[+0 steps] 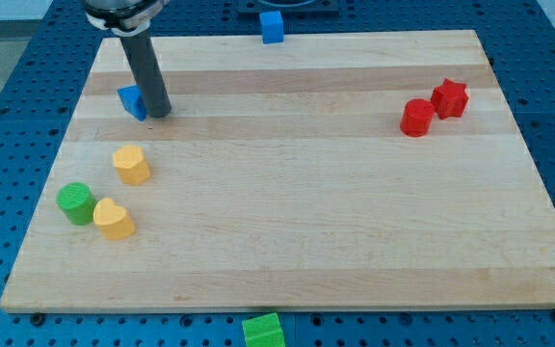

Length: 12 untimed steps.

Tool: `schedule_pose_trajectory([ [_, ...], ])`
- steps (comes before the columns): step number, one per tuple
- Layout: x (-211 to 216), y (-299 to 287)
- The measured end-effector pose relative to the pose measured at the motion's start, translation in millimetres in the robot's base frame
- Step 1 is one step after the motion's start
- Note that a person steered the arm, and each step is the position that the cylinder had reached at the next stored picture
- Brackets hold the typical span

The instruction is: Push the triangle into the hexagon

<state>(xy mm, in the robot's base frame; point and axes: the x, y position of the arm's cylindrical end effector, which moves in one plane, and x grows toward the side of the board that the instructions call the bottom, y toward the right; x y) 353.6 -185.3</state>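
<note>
A blue triangle block [131,100] lies near the top left of the wooden board [287,193]. My tip [159,114] rests on the board right against the triangle's right side. A yellow hexagon block [131,165] sits below the triangle, toward the left edge. The rod comes down from the view's top left.
A green round block [76,203] and a yellow heart block [113,219] sit at the lower left. A red round block [416,118] and a red star block [449,98] touch at the upper right. A blue cube [273,27] and a green block [263,331] lie off the board.
</note>
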Motion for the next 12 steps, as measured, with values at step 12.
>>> schedule_pose_trajectory([
  [12, 37, -97],
])
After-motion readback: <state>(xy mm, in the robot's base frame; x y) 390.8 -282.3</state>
